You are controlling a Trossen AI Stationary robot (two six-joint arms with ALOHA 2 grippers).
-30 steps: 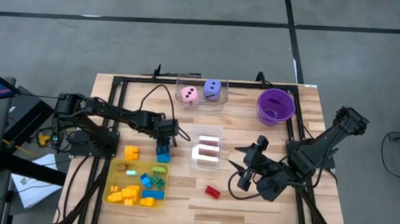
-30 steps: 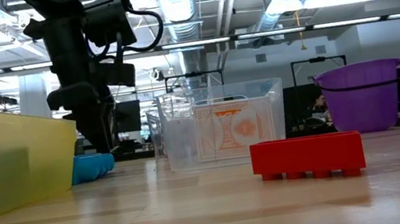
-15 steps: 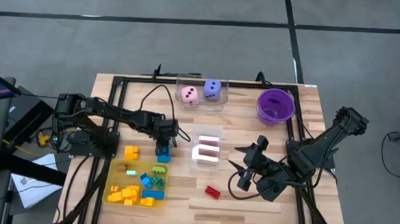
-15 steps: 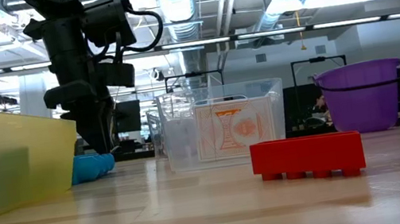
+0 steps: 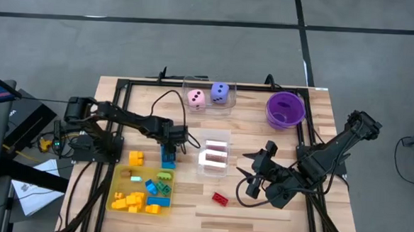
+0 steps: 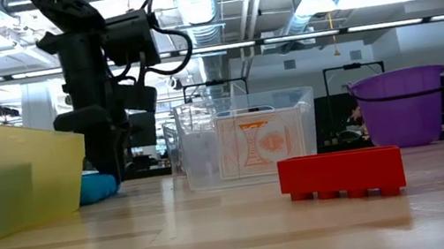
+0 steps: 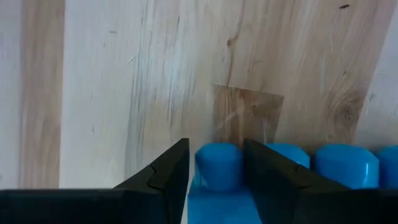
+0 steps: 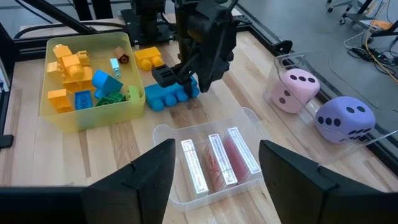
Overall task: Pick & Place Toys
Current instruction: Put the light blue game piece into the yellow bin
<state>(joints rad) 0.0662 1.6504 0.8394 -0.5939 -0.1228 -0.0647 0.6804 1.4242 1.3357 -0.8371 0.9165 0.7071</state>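
High view, left gripper: down on the blue brick, which lies on the table just beyond the yellow tray.
High view, other toys: yellow brick left of the blue one; red brick near the front; pink die and purple die in a clear box at the far edge; cards in the middle clear box.
High view, right gripper: parked right of the card box, holding nothing.
Low view: left gripper stands upright at the blue brick; red brick lies in front, purple bowl to the right.
Left wrist view: fingers narrowly spread, one stud of the blue brick between them; whether they press it, cannot tell.
Right wrist view: fingers spread wide around empty space, card box ahead.
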